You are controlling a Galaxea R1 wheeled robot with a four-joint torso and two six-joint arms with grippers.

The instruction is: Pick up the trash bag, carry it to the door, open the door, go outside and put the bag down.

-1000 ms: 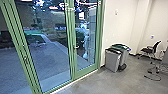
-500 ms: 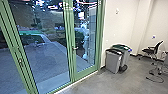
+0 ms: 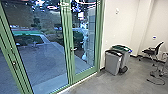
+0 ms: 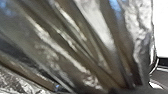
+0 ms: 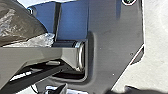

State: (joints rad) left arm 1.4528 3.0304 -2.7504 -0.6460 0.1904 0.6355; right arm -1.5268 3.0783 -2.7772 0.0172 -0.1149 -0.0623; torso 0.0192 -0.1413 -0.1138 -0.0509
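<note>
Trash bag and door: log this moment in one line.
robot: indoors | shiny dark plastic trash bag: bunched close to left wrist camera | green-framed glass door: shut | lidded grey bins: beside door, at white wall

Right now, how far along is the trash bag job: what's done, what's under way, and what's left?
Picking up looks done: the trash bag is close at the left wrist, its folds drawn together, though the grip is hidden. Carrying seems in hand, with the glass door ahead. Left to do: opening that door, which looks shut, then going out and setting the bag down; the paved yard lies beyond the glass.
</note>
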